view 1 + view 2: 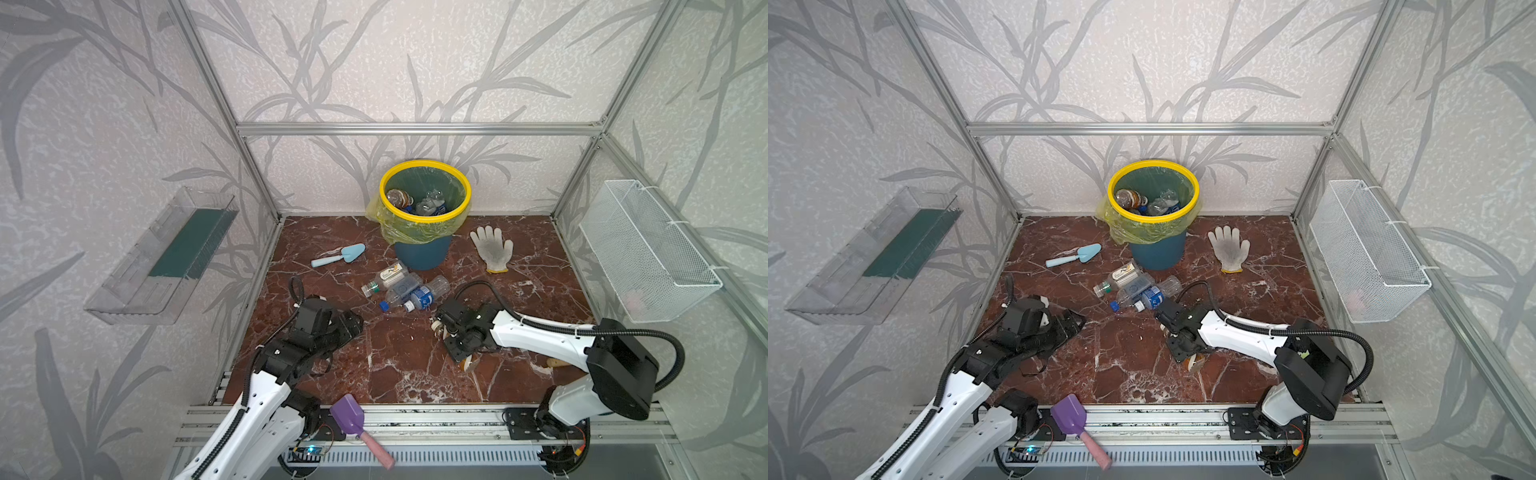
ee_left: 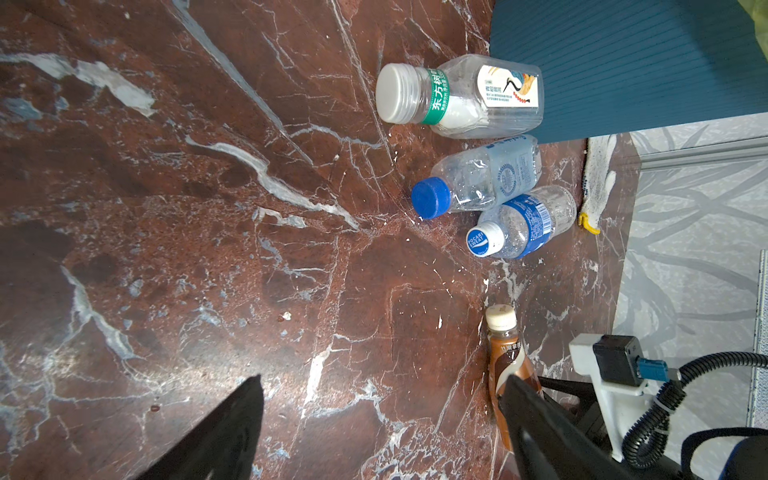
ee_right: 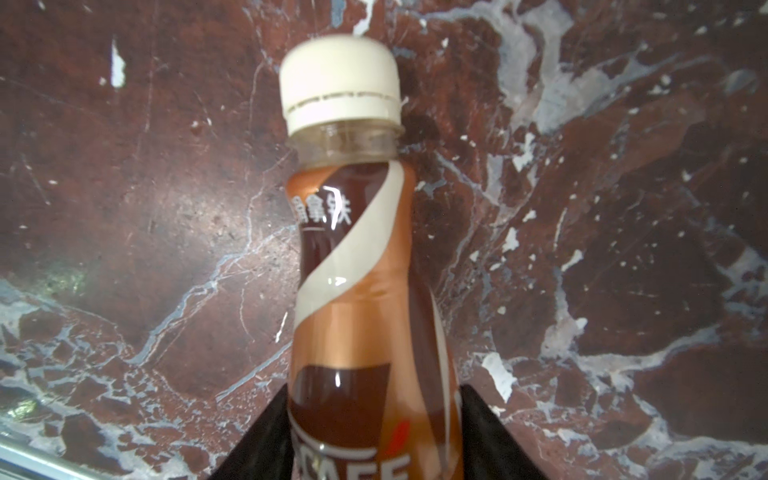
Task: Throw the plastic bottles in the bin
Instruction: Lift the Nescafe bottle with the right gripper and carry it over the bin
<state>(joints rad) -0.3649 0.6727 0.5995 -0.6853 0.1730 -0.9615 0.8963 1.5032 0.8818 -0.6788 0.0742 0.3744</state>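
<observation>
Your right gripper (image 3: 374,388) is clamped on the brown bottle (image 3: 357,270), and the right wrist view makes that obvious. There's a black finger pressed on each side of the lower body, and the cream cap sticks out past the fingertips over the marble table (image 3: 623,249). In both top views you'd barely know, since the gripper body covers nearly all of the bottle and only its two ends peek out from under it. I can't tell from any view whether it's clear of the table.

Your left gripper (image 2: 384,378) is spread wide with nothing but table between the fingers. Its wrist view picks out the three clear bottles (image 1: 405,286) lying side by side out ahead of the fingertips:
- a white-capped one (image 2: 465,97) right up by the bin wall
- a blue-capped one (image 2: 478,178)
- a Pocari Sweat one (image 2: 519,226)

From above they're just a blurry clump.

That same view also catches the brown bottle off beside one of the left fingers.

The bin (image 1: 424,255) sits beyond that clump from both hands. The left wrist view only gets its blue wall, while both top views look down past the yellow rim at the bottles already inside (image 1: 415,201)
</observation>
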